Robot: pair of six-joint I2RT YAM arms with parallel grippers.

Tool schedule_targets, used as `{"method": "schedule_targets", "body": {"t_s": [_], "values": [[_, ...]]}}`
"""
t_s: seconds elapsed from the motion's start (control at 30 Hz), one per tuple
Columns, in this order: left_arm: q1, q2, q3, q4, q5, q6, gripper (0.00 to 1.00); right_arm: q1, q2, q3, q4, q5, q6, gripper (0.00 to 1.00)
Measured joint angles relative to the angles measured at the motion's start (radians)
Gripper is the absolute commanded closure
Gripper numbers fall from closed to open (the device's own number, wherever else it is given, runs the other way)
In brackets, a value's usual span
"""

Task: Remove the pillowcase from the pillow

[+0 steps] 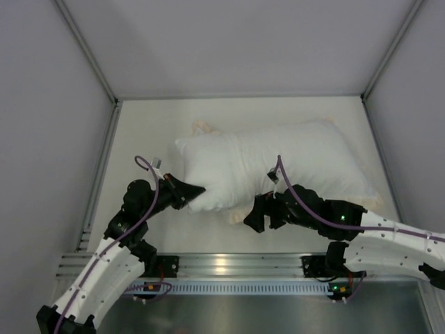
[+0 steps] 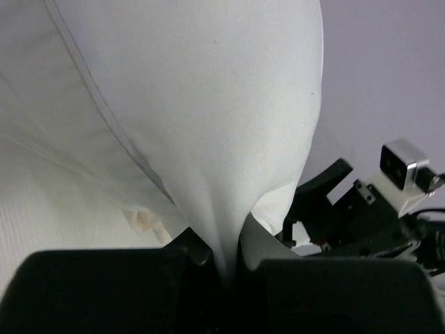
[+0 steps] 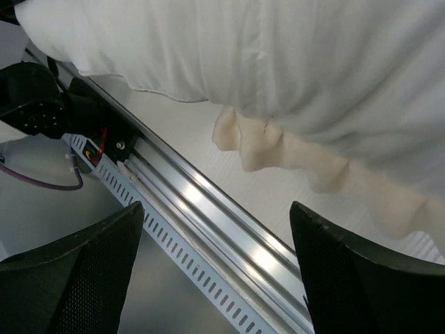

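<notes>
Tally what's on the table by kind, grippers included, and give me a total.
pillow: 1
pillowcase, white with a cream frill: 1
grippers: 2 (left gripper, right gripper)
Total: 4

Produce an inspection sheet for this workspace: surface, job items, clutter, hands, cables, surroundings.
Surface: white table, pale and flat.
Job's things: pillow, plump and white, lies mid-table. The pillowcase still covers the right part of the pillow, white with a cream frill at its edges.
Clutter: nothing seen.
Hands: left hand is shut on frill-less white fabric, apparently the pillow's near-left corner. Right hand is open and empty, beside the near frill.
Cables: purple cables run along both arms.
Surroundings: grey walls on three sides; aluminium rail along the near edge.
</notes>
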Motion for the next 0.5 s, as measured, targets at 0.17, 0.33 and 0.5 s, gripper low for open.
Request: {"method": "schedule_targets", "body": {"t_s": [0.17,0.33,0.5], "values": [[0.0,0.054,0.1,-0.011,-0.061,-0.035,1.0,0.084,-0.088,-0.084,0.051,0.121,0.055,0.01],[0.0,0.077,0.153,-0.021,-0.082,-0.054,1.0,0.087,-0.055,-0.164,0.109,0.199,0.097,0.01],[-0.003,0.084,0.173,-0.024,-0.083,-0.065,1.0,0.091,0.072,-0.183,0.256,0.231,0.158,0.01]]}}
